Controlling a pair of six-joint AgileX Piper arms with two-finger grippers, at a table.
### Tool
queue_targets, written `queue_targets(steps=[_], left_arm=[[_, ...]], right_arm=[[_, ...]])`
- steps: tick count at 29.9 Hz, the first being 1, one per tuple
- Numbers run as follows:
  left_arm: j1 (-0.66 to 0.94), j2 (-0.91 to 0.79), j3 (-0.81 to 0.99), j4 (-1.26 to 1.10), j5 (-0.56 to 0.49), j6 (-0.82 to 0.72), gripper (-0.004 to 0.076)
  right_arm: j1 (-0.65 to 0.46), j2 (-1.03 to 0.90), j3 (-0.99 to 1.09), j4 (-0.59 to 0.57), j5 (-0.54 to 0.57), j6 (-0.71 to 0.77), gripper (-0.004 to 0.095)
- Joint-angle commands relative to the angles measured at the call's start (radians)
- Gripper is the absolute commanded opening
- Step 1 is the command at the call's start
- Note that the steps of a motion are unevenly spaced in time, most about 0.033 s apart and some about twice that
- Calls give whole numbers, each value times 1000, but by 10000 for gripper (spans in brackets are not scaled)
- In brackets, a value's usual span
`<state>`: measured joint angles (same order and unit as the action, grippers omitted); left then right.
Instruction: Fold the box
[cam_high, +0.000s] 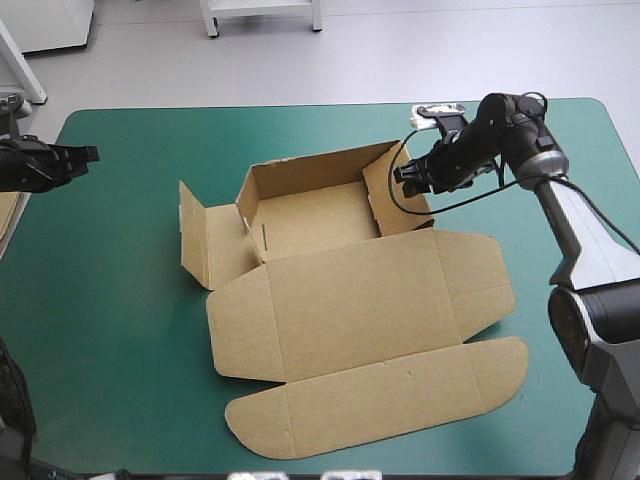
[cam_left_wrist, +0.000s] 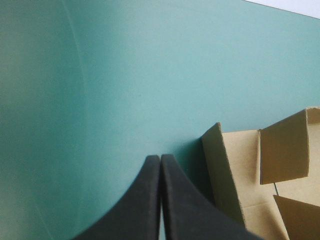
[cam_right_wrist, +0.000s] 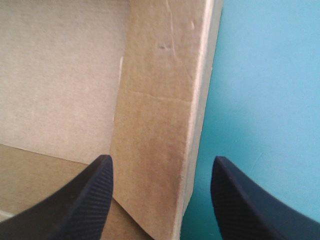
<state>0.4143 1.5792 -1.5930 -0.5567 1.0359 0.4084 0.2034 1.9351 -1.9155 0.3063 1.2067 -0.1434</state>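
Observation:
The brown box lies mid-table as a half-formed tray, its back and right walls raised, its left wall splayed outward and its lid flat toward the front edge. My right gripper is open at the raised right wall, whose top edge stands between the fingers, one finger inside the tray and the other over the teal-green cover. My left gripper is shut and empty near the table's left edge, well clear of the box; the left wrist view shows its fingers over the cover with the box's left wall just ahead.
A strip of more brown board shows at the table's left edge. Teal-green cover lies bare left of the box. The lid's rounded front flap reaches close to the table's front edge.

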Motion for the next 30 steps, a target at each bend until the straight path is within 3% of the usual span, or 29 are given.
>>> queue_targets(steps=[1, 7, 14, 30], left_arm=[[-2, -42, -29, -49, -25, 8, -8], [-2, -41, -29, -49, -22, 8, -8], [-2, -41, -29, -51, -19, 8, -8], [-2, -3, -29, -62, -7, 16, -8]], right_arm=[[7, -69, -120, -21, 40, 25, 554], [84, -67, -156, -211, 40, 76, 554], [125, -52, -154, -297, 40, 129, 553], [127, 74, -150, -289, 40, 131, 488]])
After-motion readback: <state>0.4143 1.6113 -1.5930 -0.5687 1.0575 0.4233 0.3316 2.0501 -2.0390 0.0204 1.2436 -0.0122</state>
